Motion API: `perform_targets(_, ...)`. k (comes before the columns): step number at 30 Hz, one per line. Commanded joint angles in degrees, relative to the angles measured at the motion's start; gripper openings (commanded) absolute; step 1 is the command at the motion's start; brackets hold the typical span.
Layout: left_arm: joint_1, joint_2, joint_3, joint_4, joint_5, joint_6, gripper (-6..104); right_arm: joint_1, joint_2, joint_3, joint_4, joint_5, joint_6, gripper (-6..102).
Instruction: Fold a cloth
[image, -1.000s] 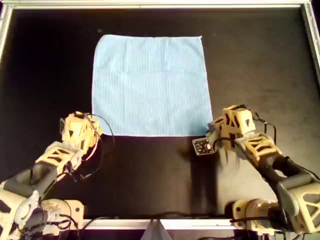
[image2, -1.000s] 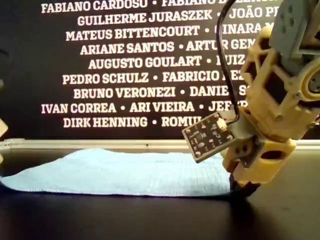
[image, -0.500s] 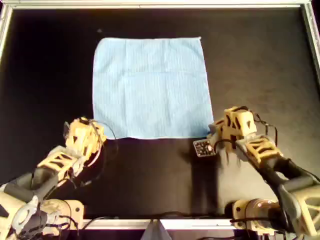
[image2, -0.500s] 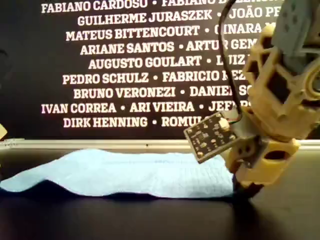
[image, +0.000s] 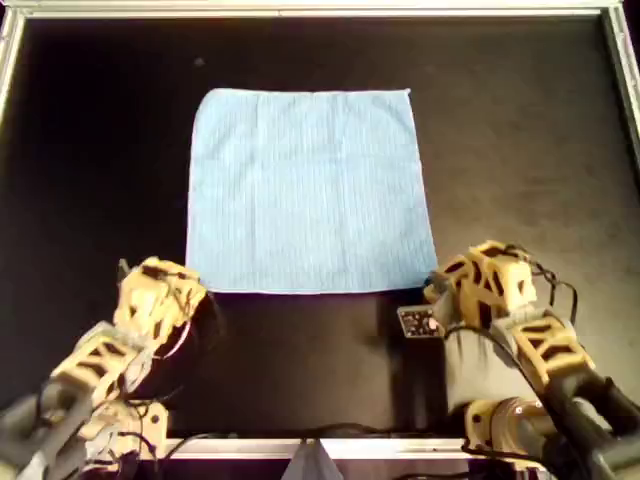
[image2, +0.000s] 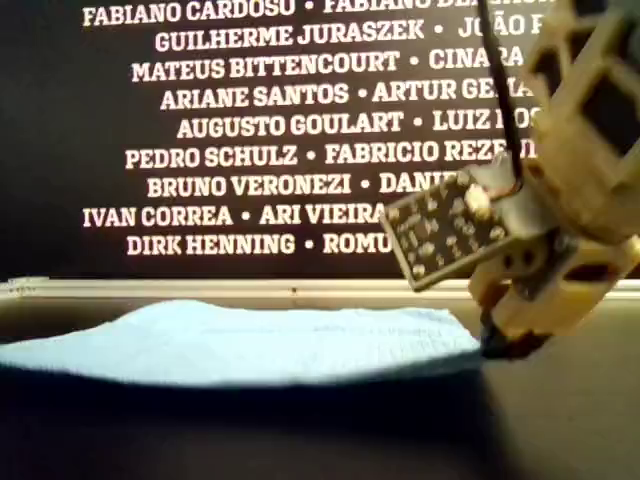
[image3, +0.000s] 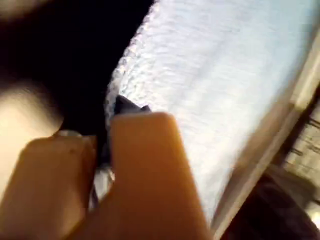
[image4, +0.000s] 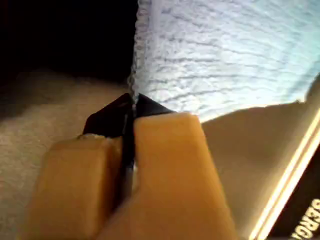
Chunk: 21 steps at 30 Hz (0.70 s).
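Black table (image: 520, 150) w/ a metal rim and a name-covered wall behind it: that's your scene. Your cloth (image: 310, 190) lies spread flat, light blue, roughly mid-table in the overhead view. Its near edge faces both arms, and each near corner is pinched. Your left gripper (image3: 107, 137) has its jaws closed on the cloth corner at the overhead view's left; your right gripper (image4: 131, 112) has its jaws pressed together on the corner at the overhead view's right. Beside that right corner, a small circuit board (image: 417, 322) hangs off the right arm. Exterior view shows the cloth's near edge raised slightly off the table.
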<state>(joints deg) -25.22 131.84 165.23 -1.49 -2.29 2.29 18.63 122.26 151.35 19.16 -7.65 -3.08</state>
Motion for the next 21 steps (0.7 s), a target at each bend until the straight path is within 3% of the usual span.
perform_targets(1, -1.49, 8.35, 0.88, 0.0, -0.26, 0.26, -1, -0.62, 4.48, -0.35, 0.7, -0.62, -0.18, 2)
perform_targets(11, -0.62, 10.11, -1.58, -0.7, 0.35, 0.97, -1, -1.41, 2.11, -6.94, -0.44, 0.26, -0.26, 2)
perform_targets(18, -0.44, 9.93, -6.86, -1.14, -0.26, 11.25, -1, -1.49, -9.76, -19.78, -7.65, 0.26, -0.35, 2)
perform_targets(21, 0.79, 7.12, -11.07, -1.23, -0.26, 13.71, -1, -1.41, -17.23, -24.79, -11.6, 0.26, -0.35, 2)
